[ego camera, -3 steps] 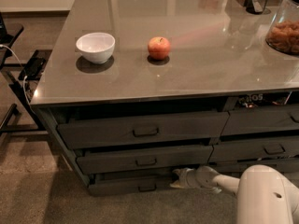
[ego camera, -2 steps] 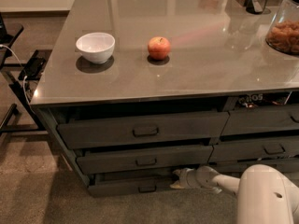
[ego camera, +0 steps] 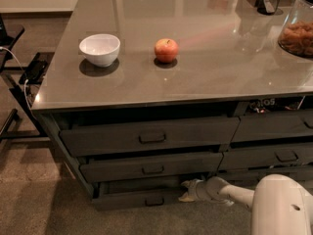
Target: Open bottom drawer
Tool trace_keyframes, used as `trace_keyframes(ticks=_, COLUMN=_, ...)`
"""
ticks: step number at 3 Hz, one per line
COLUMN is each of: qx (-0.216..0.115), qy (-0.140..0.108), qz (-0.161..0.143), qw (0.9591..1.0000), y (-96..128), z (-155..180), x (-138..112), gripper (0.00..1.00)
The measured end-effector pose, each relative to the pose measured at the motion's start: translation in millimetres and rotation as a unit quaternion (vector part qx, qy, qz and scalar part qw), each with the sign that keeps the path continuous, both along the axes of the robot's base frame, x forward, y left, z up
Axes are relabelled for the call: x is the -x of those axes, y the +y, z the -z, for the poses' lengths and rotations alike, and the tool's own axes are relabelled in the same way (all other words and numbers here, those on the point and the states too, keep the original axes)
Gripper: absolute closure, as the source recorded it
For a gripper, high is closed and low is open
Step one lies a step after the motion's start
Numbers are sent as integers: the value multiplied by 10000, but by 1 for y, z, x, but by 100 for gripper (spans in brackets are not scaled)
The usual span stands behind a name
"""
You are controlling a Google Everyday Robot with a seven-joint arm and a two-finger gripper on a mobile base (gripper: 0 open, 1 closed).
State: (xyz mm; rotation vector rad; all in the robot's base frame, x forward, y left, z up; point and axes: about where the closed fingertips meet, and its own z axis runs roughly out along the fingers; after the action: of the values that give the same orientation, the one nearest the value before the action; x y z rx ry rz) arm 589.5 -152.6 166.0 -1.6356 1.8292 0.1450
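Note:
The bottom drawer (ego camera: 132, 198) is the slim dark grey front lowest in the left stack under the counter. It has a small loop handle (ego camera: 154, 201) at its middle. It stands slightly out, with a dark gap above its front. My gripper (ego camera: 187, 190) is low near the floor at the drawer's right end, about level with its top edge and to the right of the handle. The white arm (ego camera: 230, 192) reaches it from the lower right.
Two taller drawers (ego camera: 146, 138) sit above the bottom one, and another drawer stack (ego camera: 274, 155) is to the right. The grey countertop (ego camera: 205, 77) holds a white bowl (ego camera: 100, 49), an apple (ego camera: 166, 50) and a jar (ego camera: 297, 33). A dark chair frame (ego camera: 19, 82) stands at the left. Carpet lies below.

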Motion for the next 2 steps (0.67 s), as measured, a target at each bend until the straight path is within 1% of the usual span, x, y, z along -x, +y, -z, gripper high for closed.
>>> trace_keyframes(ticks=2, qx=0, qy=0, qz=0, qw=10000, y=0, z=0, x=0, gripper=35)
